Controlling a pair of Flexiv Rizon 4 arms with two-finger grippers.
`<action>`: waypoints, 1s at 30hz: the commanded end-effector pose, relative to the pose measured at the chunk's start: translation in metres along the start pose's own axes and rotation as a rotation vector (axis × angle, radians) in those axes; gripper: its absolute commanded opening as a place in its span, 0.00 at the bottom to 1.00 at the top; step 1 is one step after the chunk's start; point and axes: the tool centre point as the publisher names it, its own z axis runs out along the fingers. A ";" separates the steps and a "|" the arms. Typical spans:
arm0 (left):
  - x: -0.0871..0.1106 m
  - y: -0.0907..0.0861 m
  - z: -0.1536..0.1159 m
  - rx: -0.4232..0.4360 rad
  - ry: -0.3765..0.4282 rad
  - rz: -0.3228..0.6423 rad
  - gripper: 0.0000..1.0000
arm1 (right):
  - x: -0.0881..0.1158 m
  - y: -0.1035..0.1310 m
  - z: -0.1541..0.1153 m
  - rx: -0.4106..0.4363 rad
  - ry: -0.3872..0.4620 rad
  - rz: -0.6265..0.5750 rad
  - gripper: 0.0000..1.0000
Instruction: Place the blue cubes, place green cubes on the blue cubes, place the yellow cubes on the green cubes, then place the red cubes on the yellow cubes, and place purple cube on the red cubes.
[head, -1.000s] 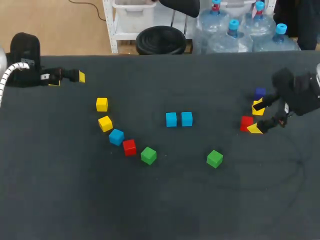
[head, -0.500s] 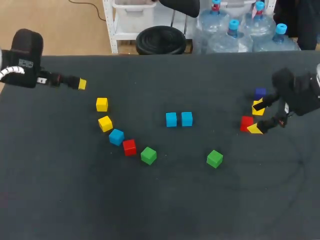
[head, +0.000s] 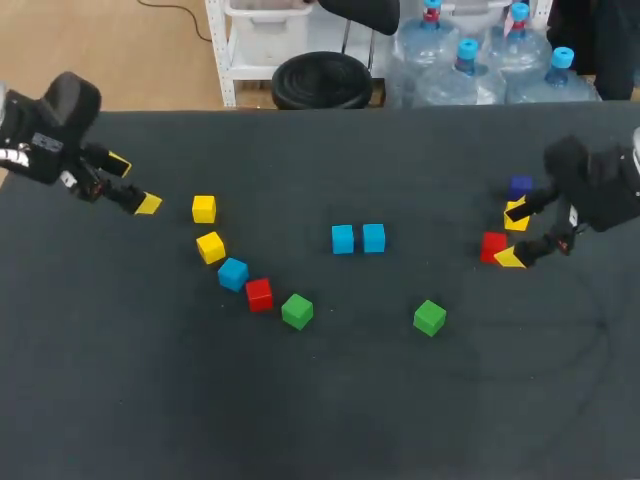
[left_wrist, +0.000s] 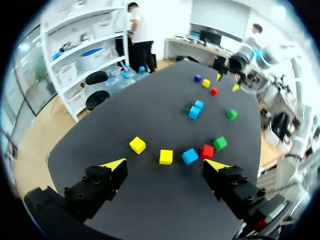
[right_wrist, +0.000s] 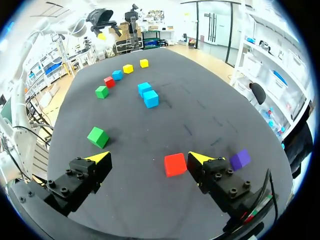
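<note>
Now two blue cubes (head: 343, 239) sit slightly apart at the middle of the dark table (head: 320, 400); my right gripper (head: 513, 237) straddles a red cube (head: 493, 244), fingers apart; my left gripper (head: 134, 184), likewise spread, has swung toward the yellow cubes (head: 204, 208)

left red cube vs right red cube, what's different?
Neighbours: left red cube sits in a curved row, close between a blue cube and a green cube; right red cube stands outside that row.
Hand: right red cube lies at the tips of the open right hand, ungripped; left red cube has no hand at it.
Shared: colour, size, both flat on the table.
</note>
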 end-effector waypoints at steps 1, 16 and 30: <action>-0.013 0.016 0.013 0.031 0.220 0.124 1.00 | 0.000 0.000 0.001 0.000 0.000 0.000 1.00; -0.016 0.017 0.016 0.039 0.243 0.195 1.00 | 0.000 0.000 0.001 0.000 0.000 0.000 1.00; -0.016 0.013 0.018 0.037 0.263 0.274 1.00 | 0.000 0.000 0.001 0.000 0.000 0.000 1.00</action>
